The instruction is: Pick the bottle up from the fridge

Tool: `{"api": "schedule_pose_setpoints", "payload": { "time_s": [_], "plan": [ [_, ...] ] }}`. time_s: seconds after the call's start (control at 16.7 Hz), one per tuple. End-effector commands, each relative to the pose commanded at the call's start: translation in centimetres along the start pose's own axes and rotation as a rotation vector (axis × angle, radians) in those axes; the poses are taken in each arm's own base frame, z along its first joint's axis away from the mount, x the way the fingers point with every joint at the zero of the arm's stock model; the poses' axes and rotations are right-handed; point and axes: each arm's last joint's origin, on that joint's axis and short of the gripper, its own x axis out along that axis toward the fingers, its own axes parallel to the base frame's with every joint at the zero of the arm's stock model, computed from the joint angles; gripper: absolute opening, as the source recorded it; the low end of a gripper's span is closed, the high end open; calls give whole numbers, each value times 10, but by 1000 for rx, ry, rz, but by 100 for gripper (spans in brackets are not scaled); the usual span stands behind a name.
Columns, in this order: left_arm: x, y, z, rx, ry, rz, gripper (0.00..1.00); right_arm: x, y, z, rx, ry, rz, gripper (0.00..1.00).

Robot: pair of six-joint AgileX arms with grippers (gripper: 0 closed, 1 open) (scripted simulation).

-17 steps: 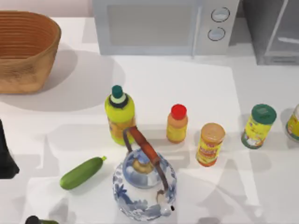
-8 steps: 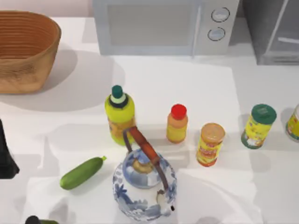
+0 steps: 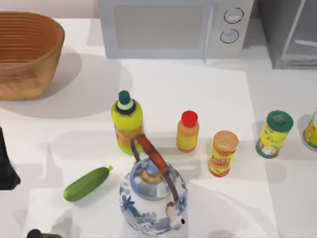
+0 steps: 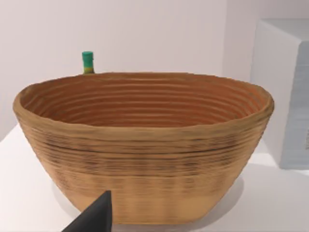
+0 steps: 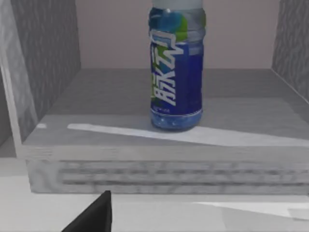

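The fridge [image 3: 290, 37] is the grey box at the table's back right corner; the right wrist view looks straight into its grey inside [image 5: 120, 96]. The bottle [image 5: 176, 72] stands upright on the fridge floor, near the middle and a little back from the front lip. It is clear plastic with a blue label, and its top is cut off by the picture's edge. A dark piece of my right gripper [image 5: 91, 216] shows in front of the fridge, outside it and short of the bottle. My left arm [image 3: 6, 166] is parked at the table's left edge.
A white microwave [image 3: 168, 27] stands left of the fridge. A wicker basket [image 3: 27, 52] sits at the back left. On the table are a yellow-green bottle [image 3: 127, 121], an orange bottle [image 3: 188, 131], two spice cans [image 3: 223, 153] [image 3: 274, 134], a porcelain kettle [image 3: 152, 193] and a cucumber [image 3: 87, 183].
The shadow on the table's front right has shifted a little. The things on the table and the left arm have not moved.
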Motion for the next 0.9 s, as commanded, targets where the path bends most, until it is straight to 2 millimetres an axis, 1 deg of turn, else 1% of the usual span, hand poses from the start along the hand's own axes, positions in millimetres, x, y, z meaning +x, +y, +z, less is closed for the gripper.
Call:
{"api": "schedule_pose_setpoints", "payload": {
  "time_s": [0.18, 0.24, 0.36, 0.48, 0.66, 0.78, 0.9],
  "plan": [
    [0, 0, 0, 0, 0, 0, 100, 3, 0, -1, 2, 6, 0, 100],
    [0, 0, 0, 0, 0, 0, 100, 9, -1, -2, 1, 8, -3, 100],
    [0, 0, 0, 0, 0, 0, 100, 28, -6, -4, -1, 13, -11, 100],
    [0, 0, 0, 0, 0, 0, 100, 59, -11, -5, -7, 11, -16, 100],
    [0, 0, 0, 0, 0, 0, 100, 116, -12, -4, -14, -2, -17, 100],
    [0, 0, 0, 0, 0, 0, 100, 154, -7, -2, -17, -11, -15, 100],
    [0, 0, 0, 0, 0, 0, 100, 183, 2, -1, -16, -8, -13, 100]
  ]
}}
